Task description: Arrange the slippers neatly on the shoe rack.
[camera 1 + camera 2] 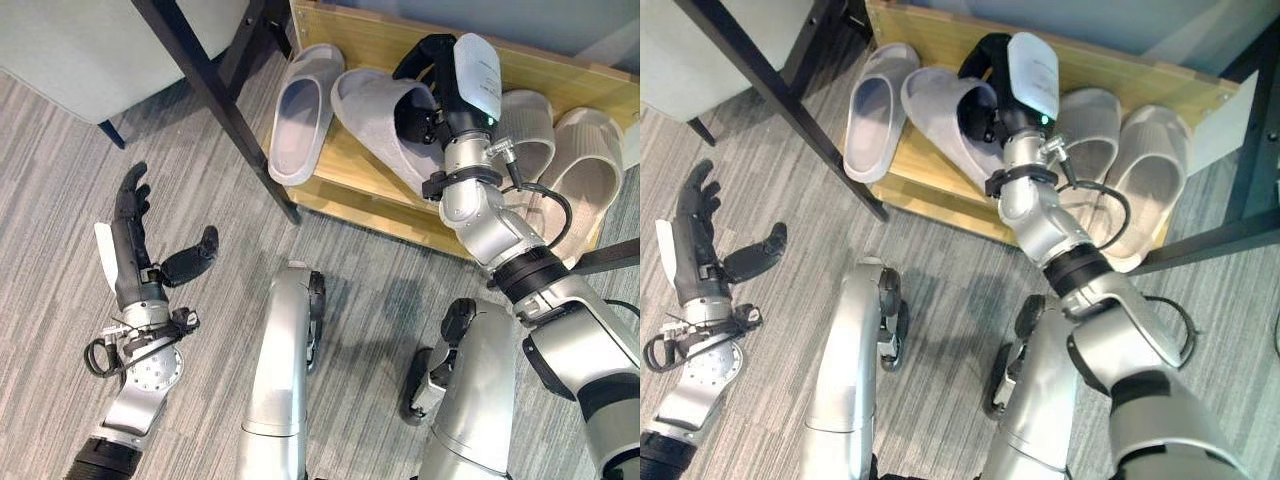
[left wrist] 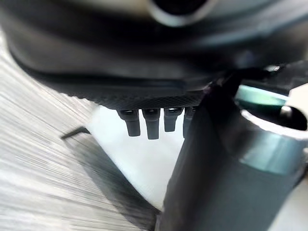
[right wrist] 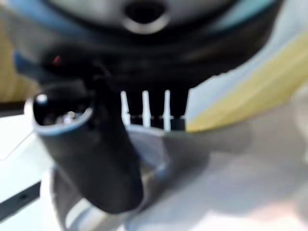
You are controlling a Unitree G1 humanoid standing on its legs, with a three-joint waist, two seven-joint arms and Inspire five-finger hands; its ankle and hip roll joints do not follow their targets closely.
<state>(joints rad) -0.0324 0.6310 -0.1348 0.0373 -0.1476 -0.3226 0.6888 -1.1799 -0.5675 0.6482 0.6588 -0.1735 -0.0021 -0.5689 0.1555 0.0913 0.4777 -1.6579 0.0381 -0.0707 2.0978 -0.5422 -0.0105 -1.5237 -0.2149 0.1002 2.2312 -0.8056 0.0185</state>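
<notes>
Four pale grey slippers lie on the wooden shoe rack [image 1: 345, 195] in the upper middle and upper right of the left eye view. The second slipper [image 1: 375, 120] sits tilted across the shelf, its toe toward the upper left. The right hand [image 1: 425, 75] is on it, dark fingers over its strap and the thumb reaching into its opening, so it seems to be grasping the slipper, though the arm hides the contact. In the right wrist view the thumb [image 3: 96, 154] points into the grey slipper, blurred.

Just left, the first slipper [image 1: 300, 115] lies straight, its heel overhanging the rack's front edge. To the right, the third slipper [image 1: 525, 125] is partly covered by the arm; the fourth slipper [image 1: 590, 160] lies at the rack's right end.

At lower left, the left hand [image 1: 130, 235] hangs above the grey striped floor [image 1: 60, 180], fingers straight, thumb spread, holding nothing. A black frame leg [image 1: 215, 95] crosses the upper left.
</notes>
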